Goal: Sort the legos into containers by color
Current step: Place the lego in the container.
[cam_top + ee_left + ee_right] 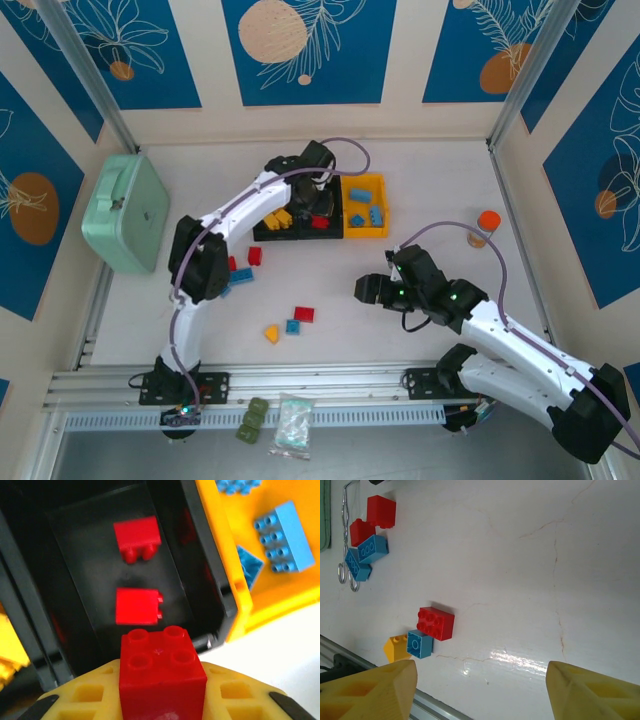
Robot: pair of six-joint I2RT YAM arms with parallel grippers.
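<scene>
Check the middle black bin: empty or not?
Not empty: two red bricks lie on the bin floor.

Top view: bright, even light from overhead; soft short shadows under arms (240, 215) on counter (330, 290); focus sharp, slight bending toward frame edges.
Left wrist view: red brick (162, 677) very close, soft-focus; black bin (70, 580) interior dim, red reflections on glossy walls; blue brick (285, 537) mildly blurred.
Right wrist view: white glare patch on counter, bottom centre; fingers (375, 690) of right hand (481, 680) blurred at lower corners; loose bricks (436, 623) crisp, small soft shadows.
</scene>
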